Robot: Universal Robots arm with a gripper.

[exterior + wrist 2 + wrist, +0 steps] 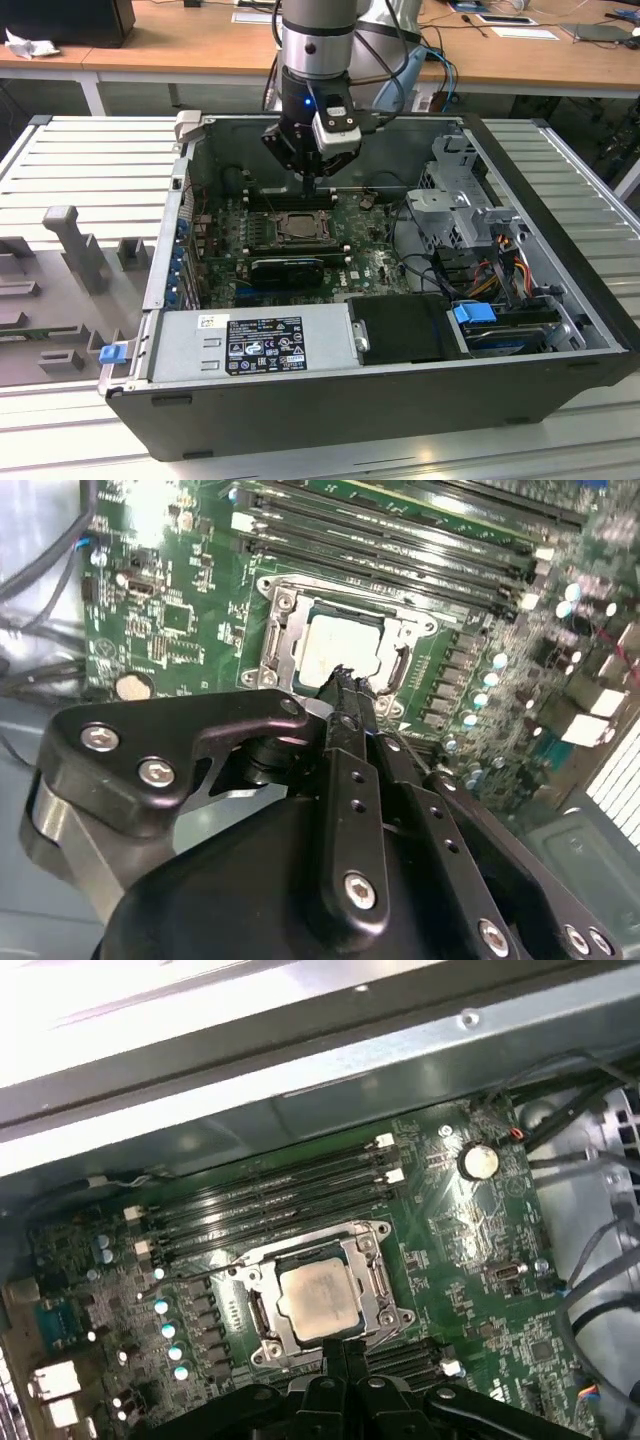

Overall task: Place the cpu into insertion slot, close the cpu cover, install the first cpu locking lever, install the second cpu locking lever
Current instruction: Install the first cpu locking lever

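Your pincer [346, 678] is hovering, pressed together on nothing, at the rim of the insertion slot [258, 1312], where the cpu [318, 1298] is sitting. It's likely light, stiff and fragile, so grip edges only.

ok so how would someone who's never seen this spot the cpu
Inside the open computer case, find the green circuit board. Next to its long black memory slots sits a metal-framed insertion slot; the cpu is the only plain pale silver square, in its middle.
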